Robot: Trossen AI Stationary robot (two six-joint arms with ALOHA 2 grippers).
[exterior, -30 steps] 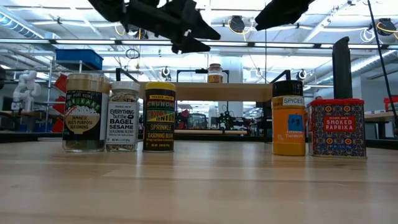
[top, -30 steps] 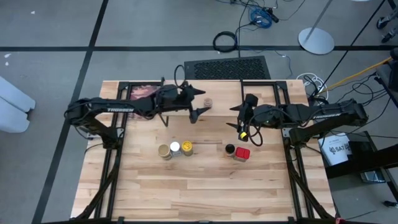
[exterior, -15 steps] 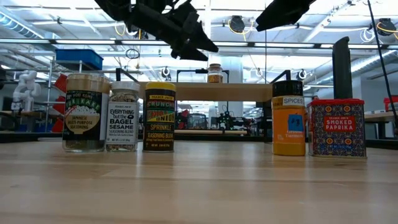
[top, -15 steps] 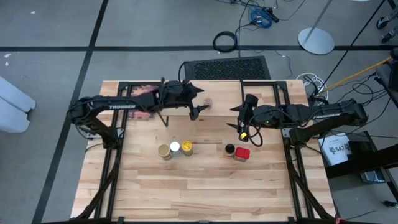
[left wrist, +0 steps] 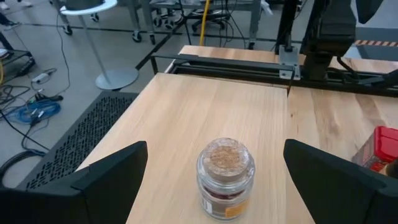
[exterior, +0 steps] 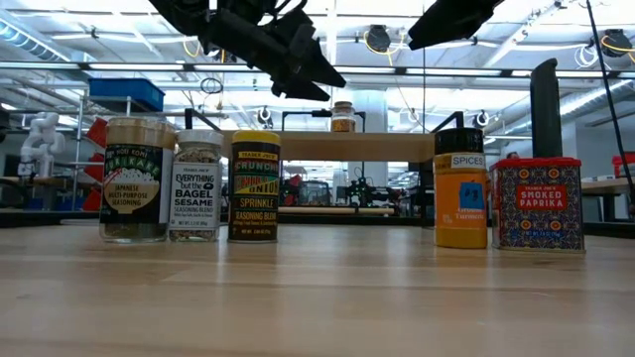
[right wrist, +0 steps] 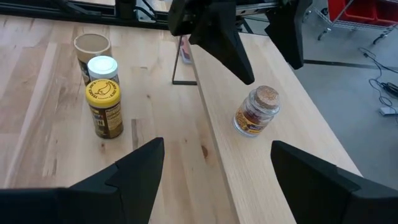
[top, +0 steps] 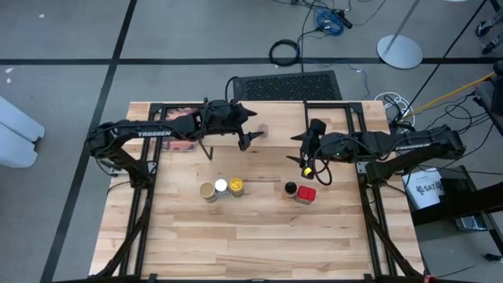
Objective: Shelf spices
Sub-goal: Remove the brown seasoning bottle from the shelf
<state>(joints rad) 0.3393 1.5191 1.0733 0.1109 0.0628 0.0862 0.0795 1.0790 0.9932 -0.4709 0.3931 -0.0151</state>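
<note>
The shelf [exterior: 327, 146] is a narrow light-wood plank on thin black legs. A small cork-topped jar [left wrist: 225, 177] stands upright on its top [right wrist: 255, 112]. My left gripper [left wrist: 214, 149] hovers open, level with this jar, a finger on either side and short of it, touching nothing. The other spices stand on the table: a tan jar [top: 207, 191], a white-lidded one [top: 222, 186], a yellow-lidded one [top: 236, 186], a dark-lidded orange one [top: 290, 189] and a red tin [top: 306, 193]. My right gripper [right wrist: 217, 152] waits open above the table [top: 302, 159].
A reddish picture in a black frame [top: 177, 118] lies at the table's far left. Black rails [top: 141, 204] run along both table sides. A dark perforated mat [top: 287, 85] lies on the floor beyond the far edge. Bare tabletop [top: 259, 236] stretches toward the near edge.
My left gripper has tipped its fingertips a little further down while staying open by the jar on the shelf. The jar and the other spices have kept still.
</note>
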